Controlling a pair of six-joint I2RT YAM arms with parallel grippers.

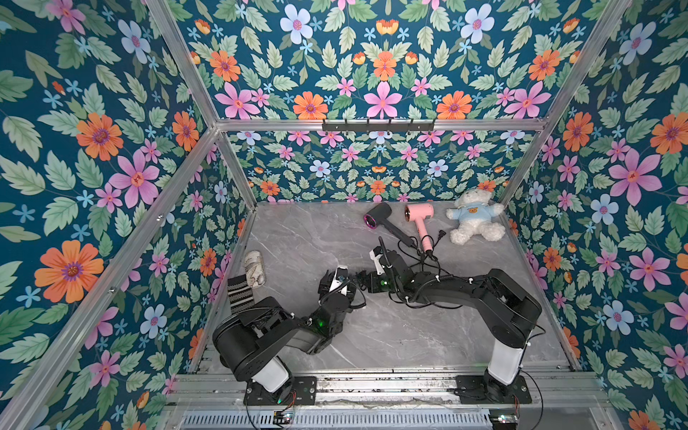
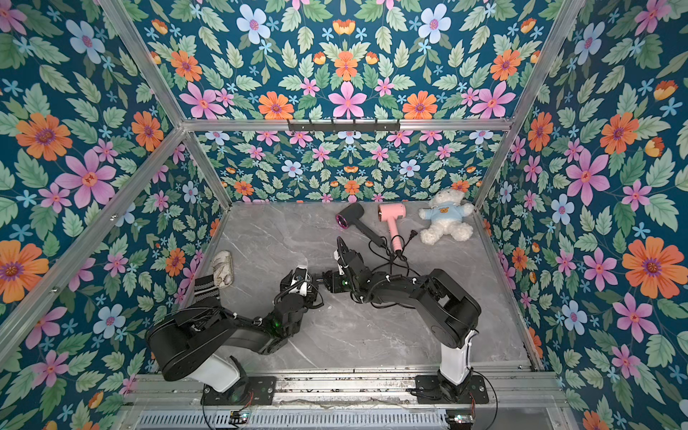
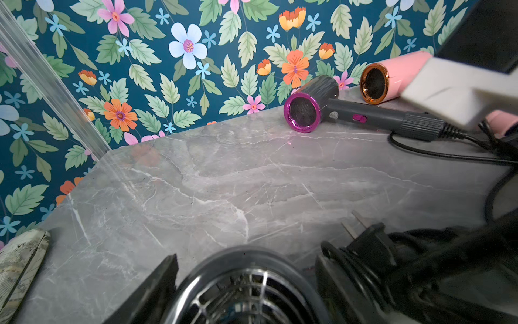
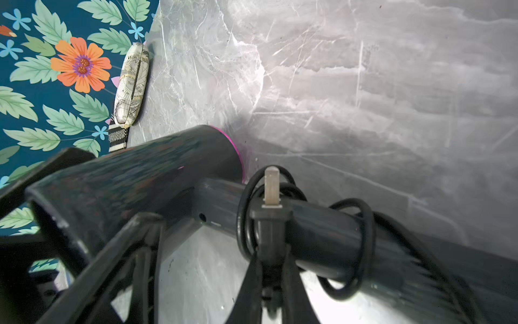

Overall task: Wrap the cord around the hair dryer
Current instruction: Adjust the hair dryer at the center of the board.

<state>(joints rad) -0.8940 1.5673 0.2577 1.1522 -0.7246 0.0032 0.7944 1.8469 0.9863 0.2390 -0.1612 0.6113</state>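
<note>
Plug [image 4: 270, 221] pinched in right hand [image 4: 271, 249], cord [image 4: 364, 246] looped round handle [image 4: 316, 224]; left hand [image 3: 244, 266] clamped on hair dryer [image 4: 134, 185] barrel. Body likely rigid, slick; cord springy, grip at plug

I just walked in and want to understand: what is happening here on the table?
The left tool holds a dark hair dryer by its barrel. The right tool grips the plug at the handle, where the cord sits in several loops. A second dark dryer and a pink dryer lie at the back, cords loose.
</note>
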